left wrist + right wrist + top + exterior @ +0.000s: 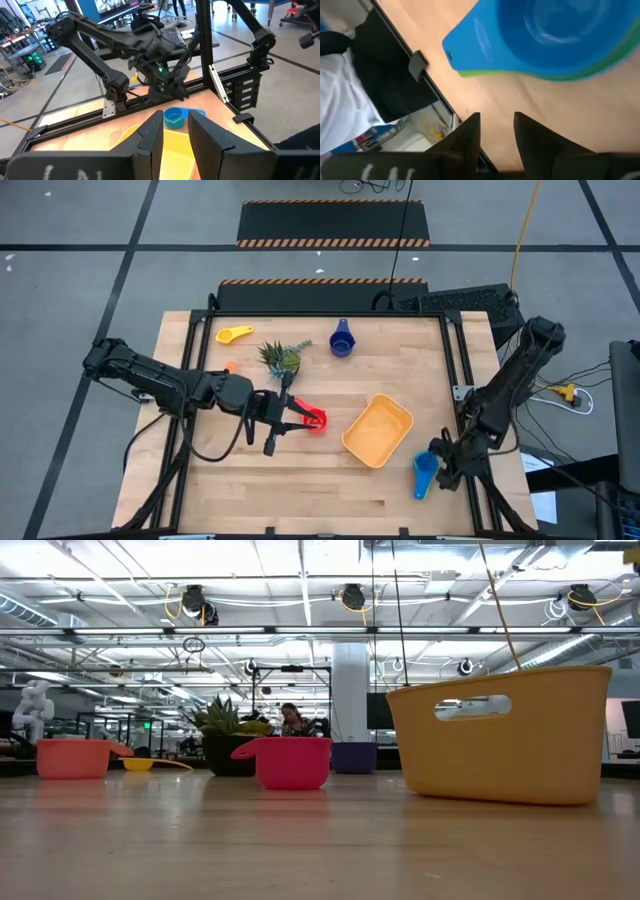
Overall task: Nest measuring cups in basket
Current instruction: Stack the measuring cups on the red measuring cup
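Observation:
The orange-yellow basket [378, 430] stands right of the table's middle and shows large in the low view [500, 735]. A red cup [316, 420] stands on its base left of it [293, 762]. My left gripper [298, 418] is above that cup with a narrow gap between its fingers [176, 137], empty; no finger shows at the cup in the low view. A blue cup nested in a green one [425, 473] lies near the right edge [555, 35]. My right gripper [440, 455] is open beside that stack's handles [497, 127]. A yellow cup [235, 334] and a dark blue cup [342, 340] stand at the far side.
A small spiky potted plant [283, 357] stands just beyond the red cup. A small orange-red cup [230, 367] [72, 758] sits left of the plant. Black frame rails [455, 370] run along the table's edges. Bare wood lies along the near edge.

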Robot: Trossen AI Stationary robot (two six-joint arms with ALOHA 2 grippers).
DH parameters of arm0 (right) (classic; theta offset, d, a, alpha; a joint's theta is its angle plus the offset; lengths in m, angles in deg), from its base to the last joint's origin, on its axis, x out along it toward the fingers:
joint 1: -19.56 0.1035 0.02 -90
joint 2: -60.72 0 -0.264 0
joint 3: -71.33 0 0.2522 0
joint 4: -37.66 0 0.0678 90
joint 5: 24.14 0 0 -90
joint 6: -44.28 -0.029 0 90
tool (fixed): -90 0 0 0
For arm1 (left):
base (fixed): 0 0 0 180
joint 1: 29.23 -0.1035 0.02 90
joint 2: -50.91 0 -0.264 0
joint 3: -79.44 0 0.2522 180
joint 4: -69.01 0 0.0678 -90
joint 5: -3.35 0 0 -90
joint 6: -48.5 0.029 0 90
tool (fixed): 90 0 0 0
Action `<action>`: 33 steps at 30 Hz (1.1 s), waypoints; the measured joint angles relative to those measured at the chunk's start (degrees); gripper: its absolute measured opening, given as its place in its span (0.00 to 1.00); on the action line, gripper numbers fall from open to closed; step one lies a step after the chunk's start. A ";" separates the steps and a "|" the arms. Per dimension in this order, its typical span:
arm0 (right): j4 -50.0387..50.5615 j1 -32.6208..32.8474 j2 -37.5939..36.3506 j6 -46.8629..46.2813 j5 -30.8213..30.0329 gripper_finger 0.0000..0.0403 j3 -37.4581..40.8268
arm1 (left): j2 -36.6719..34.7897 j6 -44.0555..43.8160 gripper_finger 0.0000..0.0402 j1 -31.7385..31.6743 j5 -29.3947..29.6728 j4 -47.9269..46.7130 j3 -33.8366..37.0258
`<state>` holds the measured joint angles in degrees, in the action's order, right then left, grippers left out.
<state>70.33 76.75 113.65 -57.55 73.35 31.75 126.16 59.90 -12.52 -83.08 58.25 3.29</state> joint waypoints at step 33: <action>32.88 -8.11 10.71 18.73 -0.58 0.27 -14.17 | 0.00 -0.61 0.23 -0.09 1.88 -1.55 0.02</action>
<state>103.21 68.64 124.36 -38.82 72.77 17.59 126.16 59.29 -12.61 -81.19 56.70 3.31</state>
